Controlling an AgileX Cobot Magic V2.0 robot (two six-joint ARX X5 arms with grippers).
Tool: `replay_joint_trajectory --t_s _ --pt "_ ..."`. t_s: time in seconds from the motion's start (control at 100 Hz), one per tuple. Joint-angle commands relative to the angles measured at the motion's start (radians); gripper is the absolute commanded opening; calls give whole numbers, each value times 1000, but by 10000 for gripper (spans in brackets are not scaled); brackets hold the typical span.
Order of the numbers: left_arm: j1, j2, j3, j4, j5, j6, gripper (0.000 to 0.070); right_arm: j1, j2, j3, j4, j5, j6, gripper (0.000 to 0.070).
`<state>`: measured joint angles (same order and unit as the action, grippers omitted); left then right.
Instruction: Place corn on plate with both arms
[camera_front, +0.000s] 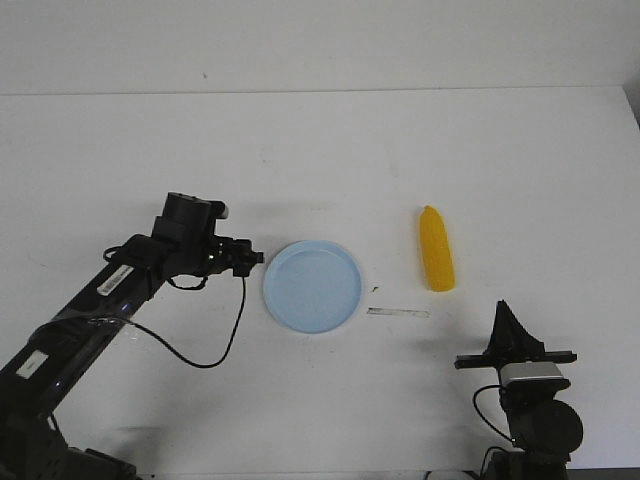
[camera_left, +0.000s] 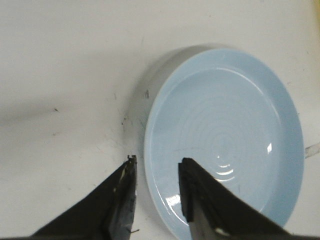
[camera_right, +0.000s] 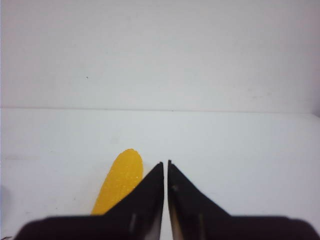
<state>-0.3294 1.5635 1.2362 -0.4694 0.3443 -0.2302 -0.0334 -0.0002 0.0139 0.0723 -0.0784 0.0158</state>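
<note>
The pale blue plate (camera_front: 313, 286) lies flat near the table's middle. My left gripper (camera_front: 259, 258) is at its left edge. In the left wrist view the left gripper (camera_left: 157, 164) is open and straddles the rim of the plate (camera_left: 225, 130), one finger outside it and one over the inside, holding nothing. The yellow corn (camera_front: 436, 249) lies on the table right of the plate, its tapered tip pointing away. My right gripper (camera_front: 504, 310) sits near the front edge, short of the corn and to its right. Its fingers (camera_right: 166, 162) are shut and empty, with the corn (camera_right: 121, 181) beside them.
A thin pale strip (camera_front: 398, 312) lies on the table between the plate and the right arm. A loose black cable (camera_front: 215, 350) loops from the left arm onto the table. The table's far edge (camera_front: 320, 92) meets a white wall.
</note>
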Motion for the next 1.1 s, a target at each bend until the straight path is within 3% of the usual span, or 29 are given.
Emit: replay_joint_trajectory --t_s 0.0,0.07,0.24,0.52,0.6,0.76,1.03,1.09 --pt "11 -32 13 12 -18 52 75 1 2 -1 13 0 13 14" --pt "30 -77 10 29 -56 70 28 1 2 -1 13 0 13 14" --pt "76 -187 -34 132 -138 70 28 1 2 -1 13 0 13 14" --pt "166 -431 -307 592 -148 72 30 1 2 -1 13 0 13 14" --pt "193 -510 -390 685 -190 74 30 1 2 -1 13 0 13 14" --pt "262 -679 -499 669 -318 94 29 1 2 -1 13 0 13 14" --pt "354 -929 -657 627 -318 95 28 1 2 -1 13 0 13 15" --pt "356 -980 -697 625 -318 98 0 1 2 -1 13 0 13 14"
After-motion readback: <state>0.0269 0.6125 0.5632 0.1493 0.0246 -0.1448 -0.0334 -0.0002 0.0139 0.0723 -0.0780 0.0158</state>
